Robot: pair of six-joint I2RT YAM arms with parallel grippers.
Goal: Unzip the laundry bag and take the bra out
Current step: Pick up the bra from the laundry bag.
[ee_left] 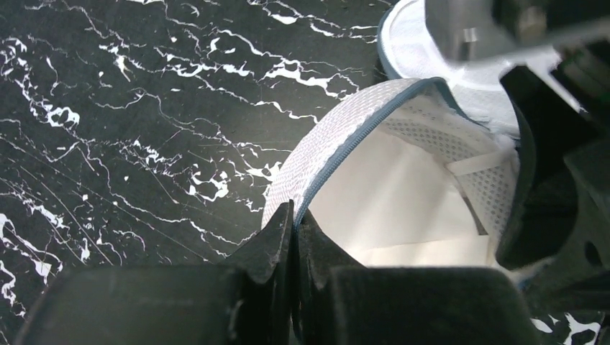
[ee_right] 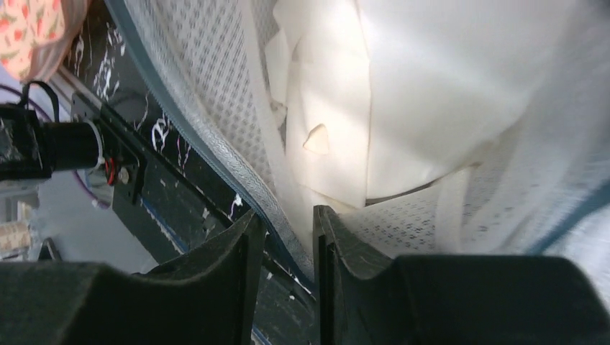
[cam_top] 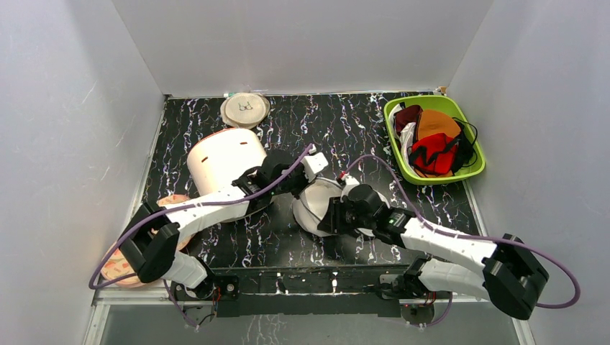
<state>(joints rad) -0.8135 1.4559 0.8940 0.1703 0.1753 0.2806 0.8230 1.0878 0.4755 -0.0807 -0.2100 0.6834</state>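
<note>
The laundry bag (cam_top: 316,205), a small round white mesh pouch with a grey-blue zip rim, sits mid-table between both grippers, its mouth gaping. My left gripper (cam_top: 309,181) is shut on the bag's zip rim (ee_left: 338,154); its jaws (ee_left: 295,215) are pressed together on the edge. My right gripper (cam_top: 327,215) is inside the mouth, jaws a little apart (ee_right: 284,223), with the zip rim running between them. The bag's inside (ee_right: 431,108) shows a cream-white bra. A bright red bra (cam_top: 431,152) with black straps lies in the green basket.
The green basket (cam_top: 431,180) stands at the back right and holds orange cups and a dark maroon garment. A big cream cylinder (cam_top: 224,162) stands beside the left arm. A flat beige disc (cam_top: 244,109) lies at the back. Floral fabric (cam_top: 119,266) lies at the front left.
</note>
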